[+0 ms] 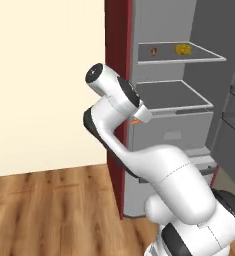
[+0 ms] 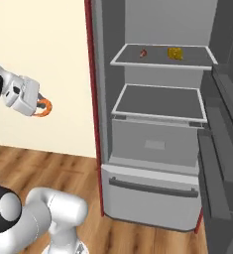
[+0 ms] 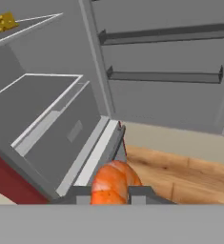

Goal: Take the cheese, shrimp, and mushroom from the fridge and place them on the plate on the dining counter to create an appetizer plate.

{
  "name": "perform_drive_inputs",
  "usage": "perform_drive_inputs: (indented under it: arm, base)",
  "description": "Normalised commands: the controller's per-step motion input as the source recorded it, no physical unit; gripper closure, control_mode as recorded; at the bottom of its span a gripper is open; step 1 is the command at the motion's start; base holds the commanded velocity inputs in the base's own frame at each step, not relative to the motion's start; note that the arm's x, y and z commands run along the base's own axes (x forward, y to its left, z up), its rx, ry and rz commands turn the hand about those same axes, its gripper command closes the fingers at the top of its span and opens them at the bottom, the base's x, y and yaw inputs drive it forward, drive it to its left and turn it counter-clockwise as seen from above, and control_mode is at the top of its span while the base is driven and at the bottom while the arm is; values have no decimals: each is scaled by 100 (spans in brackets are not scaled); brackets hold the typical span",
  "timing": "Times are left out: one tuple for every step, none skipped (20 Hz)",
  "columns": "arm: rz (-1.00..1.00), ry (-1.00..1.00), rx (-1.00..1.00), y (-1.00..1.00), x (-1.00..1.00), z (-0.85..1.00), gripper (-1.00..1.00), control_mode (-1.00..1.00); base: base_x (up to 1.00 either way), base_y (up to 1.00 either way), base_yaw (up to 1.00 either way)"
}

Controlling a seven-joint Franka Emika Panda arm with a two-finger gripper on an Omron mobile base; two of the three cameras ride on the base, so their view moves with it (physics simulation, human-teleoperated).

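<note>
Gripper (image 2: 42,107): closed on the shrimp (image 2: 43,107), outside the fridge (image 2: 152,149), likely clearing it for transport.
Cheese (image 2: 175,53): top shelf, about 1 o'clock of the gripper.
Mushroom (image 2: 143,52): same shelf, at 9 o'clock of the cheese; both await pickup.

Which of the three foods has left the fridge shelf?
The shrimp, the curled orange one, clamped in the gripper outside the fridge. The yellow cheese and reddish-brown mushroom lie on the top shelf.
</note>
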Motion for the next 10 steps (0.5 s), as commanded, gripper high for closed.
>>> perform_drive_inputs:
  arm:
    - [0, 0, 0, 0, 0, 0, 100, 100]
    - [0, 0, 0, 0, 0, 0, 100, 100]
    - [0, 0, 0, 0, 0, 0, 100, 100]
    - [0, 0, 0, 0, 0, 0, 100, 100]
    - [0, 0, 0, 0, 0, 0, 100, 100]
    - [0, 0, 0, 0, 0, 0, 100, 100]
    - [0, 0, 0, 0, 0, 0, 100, 100]
    - [0, 0, 0, 0, 0, 0, 100, 100]
    - [0, 0, 0, 0, 0, 0, 100, 100]
    - [0, 0, 0, 0, 0, 0, 100, 100]
  base:
    - [-88, 27, 15]
    - [-89, 9, 18]
    - [-87, 0, 21]
    - [-90, 0, 21]
    - [-89, 0, 21]
    - [-91, 0, 21]
    - [-97, 0, 21]
    - [-98, 2, 22]
    - [-96, 9, 24]
    - [-94, 9, 29]
